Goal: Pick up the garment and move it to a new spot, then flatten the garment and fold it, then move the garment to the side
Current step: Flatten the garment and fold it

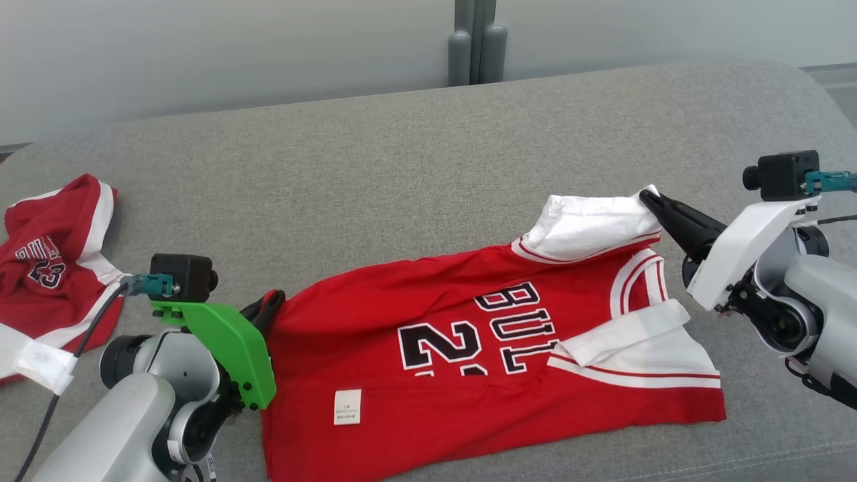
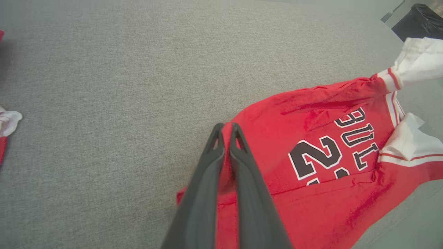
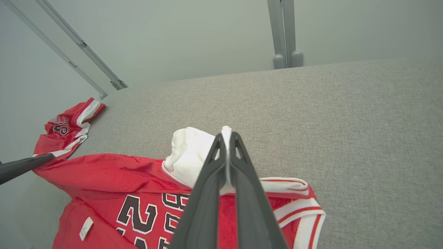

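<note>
The grey upholstered surface [image 1: 402,167] carries the garment, a red jersey [image 1: 469,348], which lies chest-up across its near middle with the hem toward the robot's left and the shoulders toward its right. The jersey is partly folded: the far white sleeve is lifted, and the near shoulder flap [image 1: 629,335] is doubled over the chest.

The left gripper [image 1: 271,301] has its fingers [image 2: 249,180] closed tight on the far hem corner, red cloth pinched between them. The right gripper [image 1: 648,196] has its fingers [image 3: 204,193] closed on the white edge of the raised sleeve.

The step in hand appears to be folding the far side over the chest. Recommended procedure:
- Carry the two grippers together toward the near side, folding the far side over the chest, without stretching the cloth.
- Keep both grips low, so that the cloth settles onto the surface and does not billow.
- Lay the white sleeve over the chest with the fold before release.
- Expect the near flap to stay folded over the chest, since neither gripper holds it.
- Avoid dragging toward the near edge, where the lower part of the jersey runs out of the head view.

The surface is a woven grey fabric, likely to grip thin cloth. A pale wall [image 1: 201,53] stands behind it, with grey posts [image 1: 477,40] at the far edge. A second red jersey [image 1: 53,261] lies crumpled at the far left, well apart. A small white label [image 1: 347,406] sits near the hem.
</note>
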{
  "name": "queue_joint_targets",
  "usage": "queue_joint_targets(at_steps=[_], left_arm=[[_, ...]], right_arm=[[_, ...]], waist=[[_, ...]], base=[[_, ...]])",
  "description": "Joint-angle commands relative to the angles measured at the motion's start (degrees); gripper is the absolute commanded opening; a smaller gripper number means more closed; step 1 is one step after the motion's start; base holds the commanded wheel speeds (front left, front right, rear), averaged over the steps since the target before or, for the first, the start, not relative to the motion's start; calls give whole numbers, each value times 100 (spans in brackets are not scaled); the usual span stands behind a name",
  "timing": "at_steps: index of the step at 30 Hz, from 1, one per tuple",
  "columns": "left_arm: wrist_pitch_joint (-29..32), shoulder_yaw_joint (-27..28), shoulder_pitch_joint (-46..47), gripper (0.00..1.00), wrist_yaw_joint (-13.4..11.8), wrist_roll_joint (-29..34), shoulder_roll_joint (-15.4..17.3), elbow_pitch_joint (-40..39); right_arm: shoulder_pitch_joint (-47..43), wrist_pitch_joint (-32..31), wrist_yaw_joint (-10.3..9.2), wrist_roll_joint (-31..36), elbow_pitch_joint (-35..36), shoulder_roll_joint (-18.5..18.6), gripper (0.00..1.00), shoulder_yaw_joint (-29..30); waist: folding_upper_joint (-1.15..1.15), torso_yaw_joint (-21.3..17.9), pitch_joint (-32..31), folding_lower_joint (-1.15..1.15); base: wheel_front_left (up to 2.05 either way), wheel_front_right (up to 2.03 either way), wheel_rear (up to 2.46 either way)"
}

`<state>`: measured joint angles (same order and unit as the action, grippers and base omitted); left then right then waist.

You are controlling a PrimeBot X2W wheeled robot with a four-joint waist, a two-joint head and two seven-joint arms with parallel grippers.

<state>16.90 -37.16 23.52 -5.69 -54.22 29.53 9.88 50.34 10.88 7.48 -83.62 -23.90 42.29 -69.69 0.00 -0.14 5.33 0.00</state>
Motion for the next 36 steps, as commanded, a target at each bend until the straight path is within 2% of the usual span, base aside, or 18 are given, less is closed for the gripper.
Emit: queue_joint_targets(at_steps=[1, 8, 13, 26, 36], left_arm=[[132, -2, -102, 0, -94, -86, 66, -95], [362, -35, -216, 0, -298, -146, 150, -426], [453, -87, -309, 0, -275, -188, 204, -517], [666, -273, -508, 0, -191, -36, 596, -465], [741, -389, -574, 0, -148, -23, 611, -439]], right_arm=[[-115, 34, 2, -39, 26, 30, 0, -41], [-239, 147, 2, -76, 197, 109, 0, -86], [-372, 210, 2, -102, 352, 219, 0, -102], [-901, 202, 2, -254, 774, 499, 0, -191], [-1089, 48, 2, -408, 765, 631, 0, -224]], waist=[[0, -25, -24, 0], [0, -52, -42, 0], [0, -63, -46, 0], [0, -126, -55, 0], [0, -102, -14, 0]], base=[[0, 0, 0], [0, 0, 0], [0, 0, 0], [0, 0, 0], [0, 0, 0]])
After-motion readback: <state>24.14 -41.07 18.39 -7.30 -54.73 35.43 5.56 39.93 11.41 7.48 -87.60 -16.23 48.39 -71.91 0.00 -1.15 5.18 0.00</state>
